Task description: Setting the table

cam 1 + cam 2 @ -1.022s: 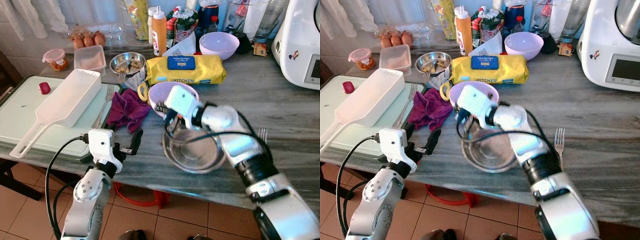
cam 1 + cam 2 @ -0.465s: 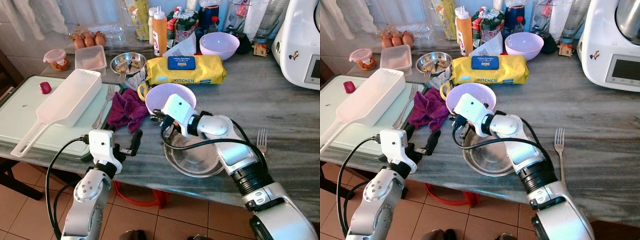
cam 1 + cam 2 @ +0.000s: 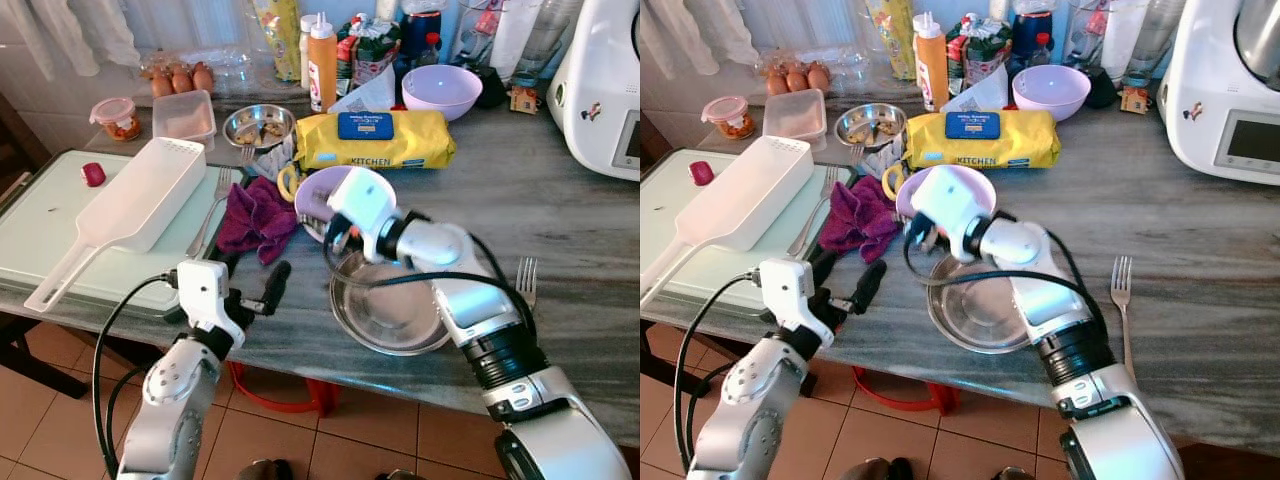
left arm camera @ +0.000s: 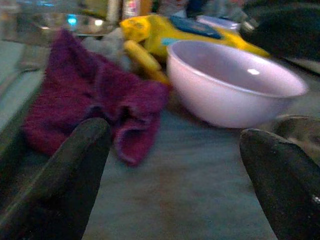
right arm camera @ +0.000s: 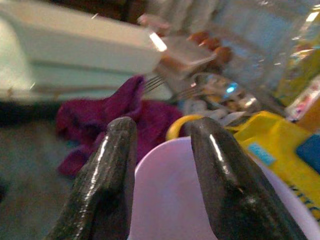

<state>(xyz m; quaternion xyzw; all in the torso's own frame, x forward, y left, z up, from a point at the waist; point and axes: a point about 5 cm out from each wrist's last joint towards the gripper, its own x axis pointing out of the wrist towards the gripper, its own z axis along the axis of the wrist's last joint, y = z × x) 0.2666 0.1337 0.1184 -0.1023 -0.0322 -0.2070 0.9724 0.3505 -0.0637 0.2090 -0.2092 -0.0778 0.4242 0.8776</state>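
The right end effector point(image 3: 918, 232) at frame centre has its fingers point(image 5: 112, 165) slightly parted over the pink bowl's point(image 3: 975, 187) near rim, seemingly to pinch it. Below sits a steel bowl point(image 3: 978, 315). The left end effector point(image 3: 262, 292) hovers wide open, empty, lower left over the worktop point(image 3: 560, 210).

My head cameras look down on the bench point(image 3: 560, 190) from above. Both wrist cameras sit low and close, sharing the lilac bowl point(image 4: 230, 85) and purple cloth point(image 5: 95, 117).

Right arm reaching forward and left, elbow bent; right gripper point(image 3: 915, 234) nearly level, fingers point(image 5: 112, 165) slightly parted. Left arm low at near left, left gripper point(image 3: 252, 288) level, fingers point(image 4: 65, 165) spread wide.
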